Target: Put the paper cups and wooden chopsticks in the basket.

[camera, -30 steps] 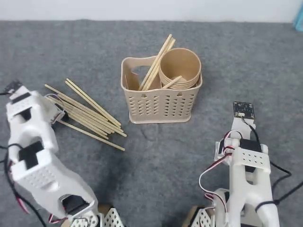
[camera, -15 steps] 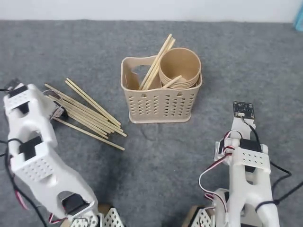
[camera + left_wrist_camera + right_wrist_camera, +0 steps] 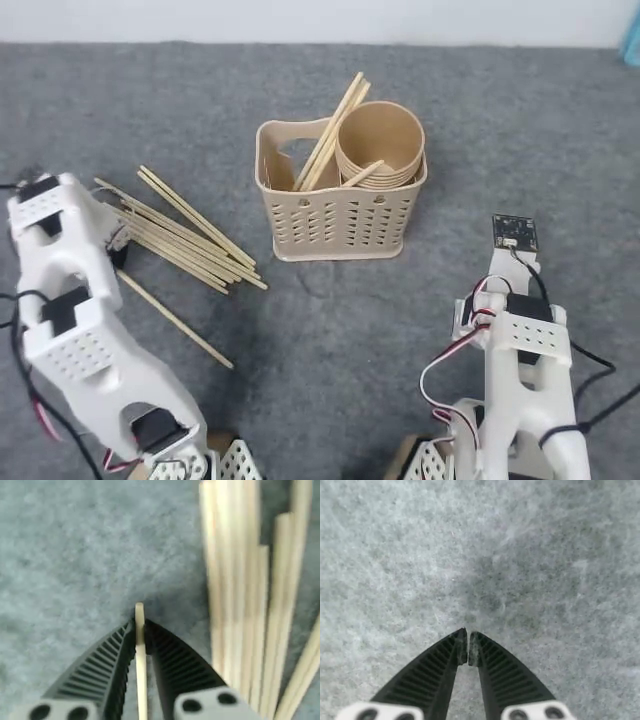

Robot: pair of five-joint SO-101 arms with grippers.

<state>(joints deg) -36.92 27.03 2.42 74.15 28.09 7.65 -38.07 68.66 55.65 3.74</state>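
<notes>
Left arm (image 3: 75,330), right arm (image 3: 525,345): white printed plastic, perforated shells, black servos, red/white/black cables. Left tool (image 3: 140,622), right tool (image 3: 468,647): black, ribbed.

From the arms' side, the high view looks down on the grey carpeted surface (image 3: 330,340). Wrist views look closely past the left hand (image 3: 140,624) and right hand (image 3: 468,632) at it, the left sharing the pale wooden chopsticks (image 3: 185,235) (image 3: 235,605).

Carpet (image 3: 340,320) before basket (image 3: 340,215) lies open; chopsticks (image 3: 190,235) clutter beside
</notes>
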